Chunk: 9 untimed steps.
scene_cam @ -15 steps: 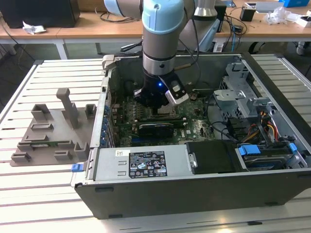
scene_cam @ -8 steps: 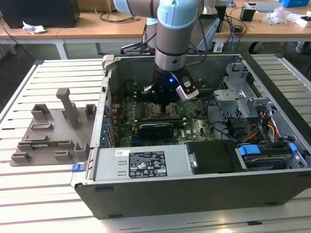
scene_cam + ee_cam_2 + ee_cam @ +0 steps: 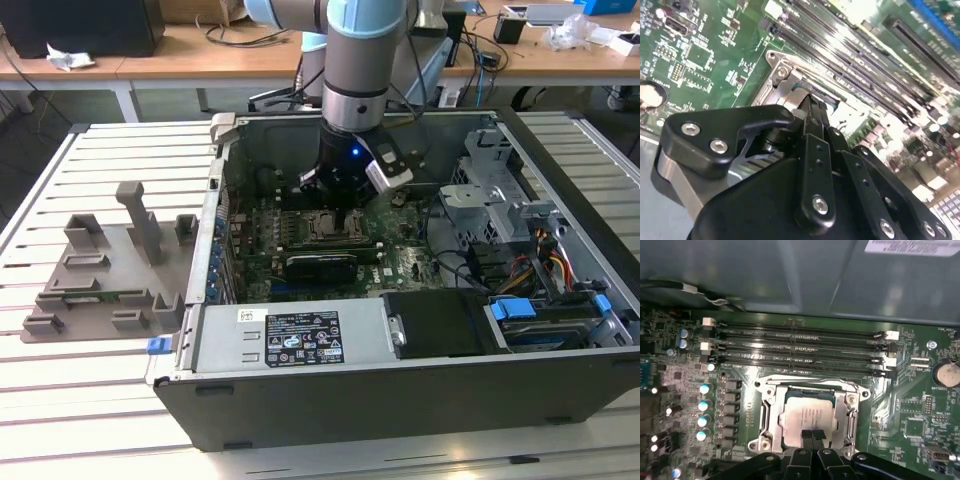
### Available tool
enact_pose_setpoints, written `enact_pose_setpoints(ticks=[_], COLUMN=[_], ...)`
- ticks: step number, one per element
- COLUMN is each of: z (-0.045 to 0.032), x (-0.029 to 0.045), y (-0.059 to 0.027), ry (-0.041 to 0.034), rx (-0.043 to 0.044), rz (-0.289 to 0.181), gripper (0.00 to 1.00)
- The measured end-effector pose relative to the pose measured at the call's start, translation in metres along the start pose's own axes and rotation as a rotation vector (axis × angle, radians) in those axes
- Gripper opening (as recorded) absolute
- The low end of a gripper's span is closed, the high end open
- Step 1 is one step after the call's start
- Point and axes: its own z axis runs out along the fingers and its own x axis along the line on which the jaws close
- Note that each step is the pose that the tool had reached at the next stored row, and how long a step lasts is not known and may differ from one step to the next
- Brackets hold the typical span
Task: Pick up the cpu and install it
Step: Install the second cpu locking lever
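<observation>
The cpu [image 3: 804, 416], a silvery square chip, lies flat inside the metal socket frame [image 3: 766, 412] on the green motherboard. My gripper [image 3: 812, 433] stands right over the chip's edge with its two black fingers pressed together, nothing between them. Whether the tips touch the chip I cannot tell. In the second wrist view the gripper [image 3: 812, 104] comes down on the socket frame [image 3: 781, 71], hiding the chip. In the exterior view the arm reaches down into the open computer case, with the gripper [image 3: 342, 212] over the socket [image 3: 322, 229].
Several black memory slots [image 3: 800, 347] run beside the socket. Case walls [image 3: 300, 340], a drive cage [image 3: 490, 190] and cable bundles [image 3: 550, 255] close in around the arm. A grey plastic tray with upright blocks [image 3: 100, 270] sits on the slatted table at the exterior view's left.
</observation>
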Motion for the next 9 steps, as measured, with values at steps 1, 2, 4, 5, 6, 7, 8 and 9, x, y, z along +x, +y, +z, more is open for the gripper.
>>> enact_pose_setpoints(ticks=[1,2,4,5,6,7,8,9], z=[-0.0043,-0.0133,-0.0228,-0.0309,-0.0381,-0.0418,-0.0422,-0.0422], x=[0.0002,0.0006,0.0011,0.0015,0.0019,0.0021,0.0022,0.0022], y=[0.0001,0.0003,0.0003,0.0002,0.0001,0.0000,0.0001,0.0001], ry=[0.0001,0.0000,-0.0001,-0.0001,0.0000,-0.0001,-0.0002,-0.0003], rx=[0.0002,0.0001,0.0001,0.0000,0.0001,-0.0001,-0.0009,-0.0011], rz=[0.000,0.000,0.000,0.000,0.000,0.000,0.000,0.000], gripper=[0.11,0.11,0.11,0.11,0.11,0.11,0.11,0.11])
